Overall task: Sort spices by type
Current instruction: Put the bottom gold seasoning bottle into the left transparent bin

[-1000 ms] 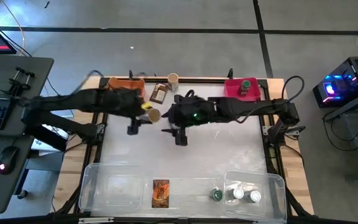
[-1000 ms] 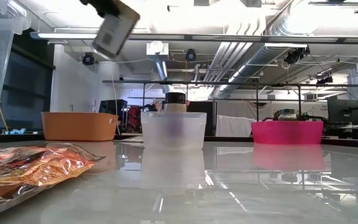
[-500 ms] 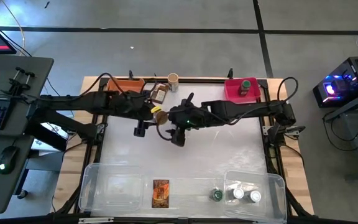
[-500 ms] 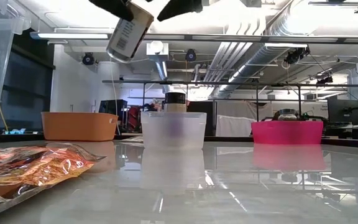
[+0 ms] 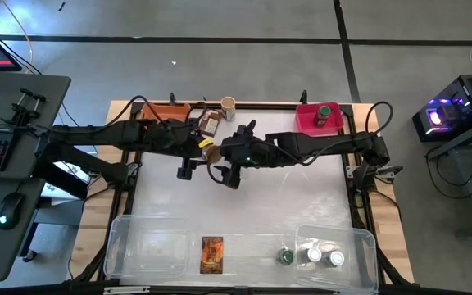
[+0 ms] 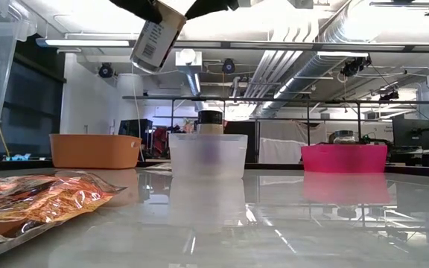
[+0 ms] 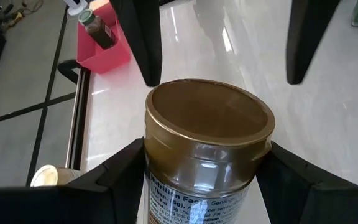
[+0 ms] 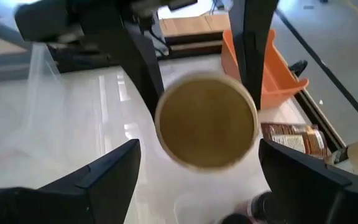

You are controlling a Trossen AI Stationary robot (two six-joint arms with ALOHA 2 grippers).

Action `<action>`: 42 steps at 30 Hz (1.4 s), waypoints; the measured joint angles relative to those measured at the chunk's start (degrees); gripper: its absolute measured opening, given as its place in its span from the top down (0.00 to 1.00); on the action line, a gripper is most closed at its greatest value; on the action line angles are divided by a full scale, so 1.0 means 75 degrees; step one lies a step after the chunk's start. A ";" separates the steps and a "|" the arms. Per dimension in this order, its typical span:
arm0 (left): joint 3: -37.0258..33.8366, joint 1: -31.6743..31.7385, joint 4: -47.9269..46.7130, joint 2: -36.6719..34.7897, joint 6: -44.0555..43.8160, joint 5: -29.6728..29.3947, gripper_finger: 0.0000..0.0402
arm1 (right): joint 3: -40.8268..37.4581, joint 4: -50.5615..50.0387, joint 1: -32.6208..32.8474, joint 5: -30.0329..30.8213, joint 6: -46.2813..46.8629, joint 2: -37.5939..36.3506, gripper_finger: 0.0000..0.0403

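Both arms have drawn together over the back middle of the tabletop (image 5: 301, 197) since a second ago, and the right pincer (image 5: 220, 162) now meets the tan-capped jar (image 5: 206, 150) that the left pincer (image 5: 197, 147) carries. From above, the dark arms hide most of that jar; the low view cuts off both pincers at its upper edge.

At left, the left arm reaches in level, its fingers (image 7: 110, 186) pinching the jar's sides, cap towards the right arm. The right pincer's fingers (image 8: 104, 174) stand spread either side of the cap without touching it.

An orange bin (image 5: 169, 109), a brown packet (image 5: 211, 122) and another tan-capped jar (image 5: 229, 103) sit along the back edge, a pink bin (image 5: 310, 119) farther right. Nearer the front lie an orange packet (image 5: 211, 253) and a green-capped jar (image 5: 286, 257), with two white-capped jars (image 5: 324, 257) in a clear tub (image 5: 359, 238).
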 joint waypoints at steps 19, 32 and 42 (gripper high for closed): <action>0.0012 0.0012 0.0892 0.0204 0.0425 0.0219 0.43 | -0.0006 0.0133 -0.0178 0.0103 -0.0567 -0.0001 0.20; 0.0012 0.0017 0.0911 0.0271 0.0590 0.0183 0.43 | -0.0012 -0.0012 -0.0152 0.0154 -0.0769 0.0003 0.27; 0.0012 0.0023 0.0912 0.0268 0.0619 0.0040 0.36 | -0.0012 0.0016 -0.0152 0.0314 -0.1307 0.0003 0.32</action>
